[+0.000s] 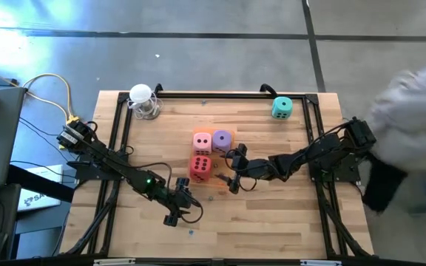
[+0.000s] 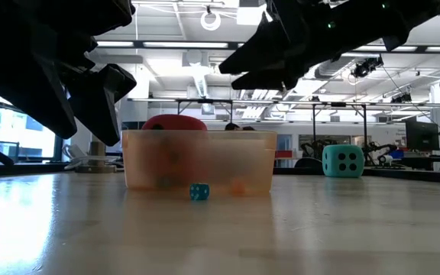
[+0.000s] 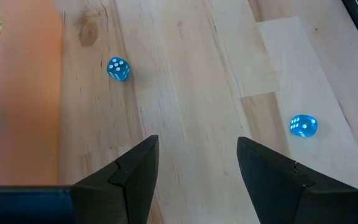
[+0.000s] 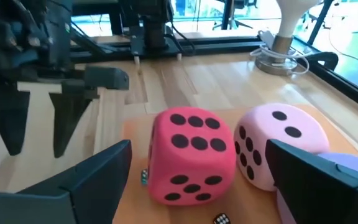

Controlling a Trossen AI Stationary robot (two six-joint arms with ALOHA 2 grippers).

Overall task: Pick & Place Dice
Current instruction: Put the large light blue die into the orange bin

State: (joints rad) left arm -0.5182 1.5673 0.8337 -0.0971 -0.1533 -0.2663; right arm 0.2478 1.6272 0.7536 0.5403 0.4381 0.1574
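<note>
Grey concrete floor (image 1: 220, 59) around the table; ceiling strip lights (image 2: 182, 44) overhead.

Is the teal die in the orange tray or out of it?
Out. The teal die sits alone on bare wood near the table's far right corner, well apart from the orange tray.

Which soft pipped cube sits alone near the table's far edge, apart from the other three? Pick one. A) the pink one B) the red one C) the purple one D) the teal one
D: in the high view the soft teal cube sits alone by the far frame rail, while the red cube, pink cube and purple cube cluster mid-table.
</note>
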